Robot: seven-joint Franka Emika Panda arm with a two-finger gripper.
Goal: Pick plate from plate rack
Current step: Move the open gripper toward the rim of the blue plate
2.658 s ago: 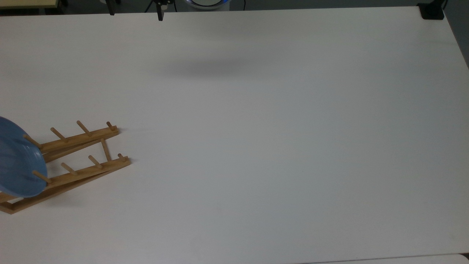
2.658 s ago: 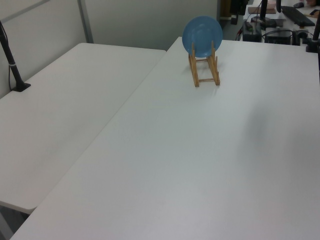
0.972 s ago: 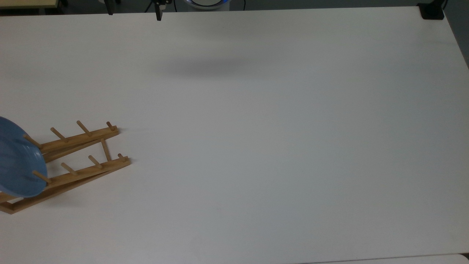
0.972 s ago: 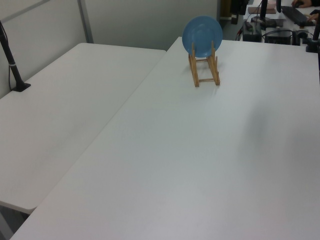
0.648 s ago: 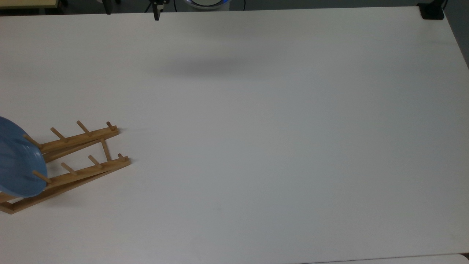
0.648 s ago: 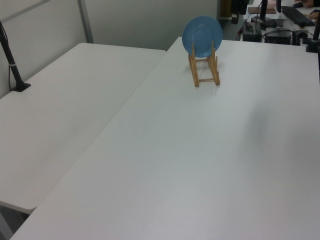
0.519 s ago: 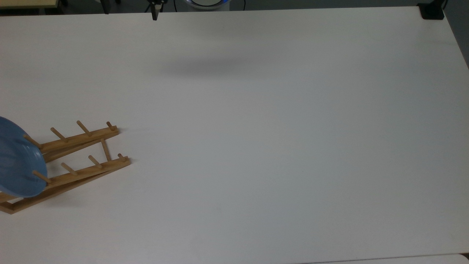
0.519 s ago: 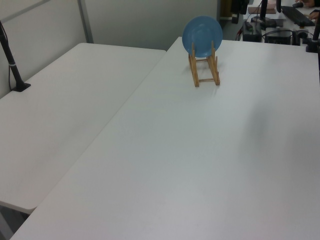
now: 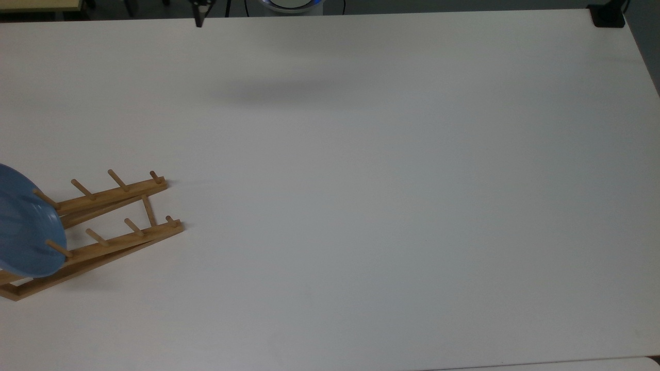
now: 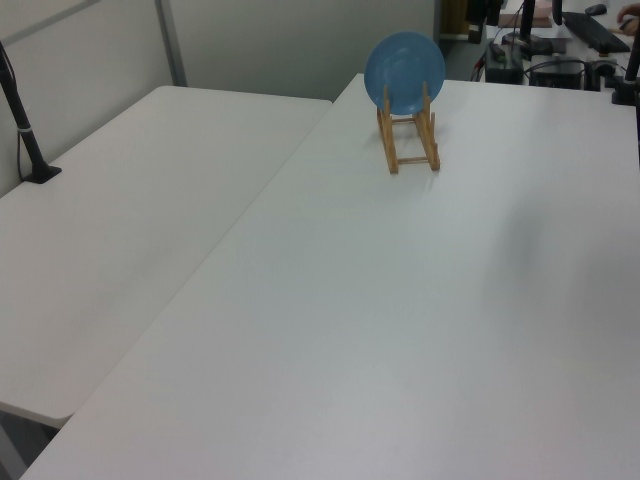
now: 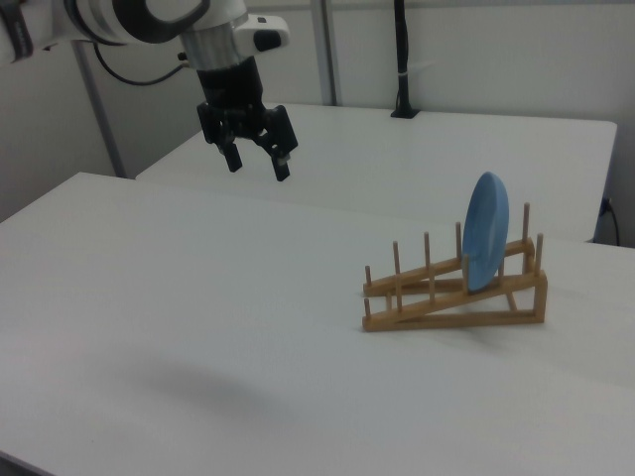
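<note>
Two white tables point(image 10: 400, 300) stand side by side.

The arm point(image 11: 149, 20) comes in from the right view's upper left, white with dark joints, and bends down at the wrist point(image 11: 223, 55). The black gripper point(image 11: 259, 164) hangs below it, pointing downward and tipped a little toward the right view's right, high above the surface. Its two fingers point(image 11: 281, 159) are spread apart with nothing between them. One dark fingertip point(image 9: 198, 20) shows at the top view's upper edge.
</note>
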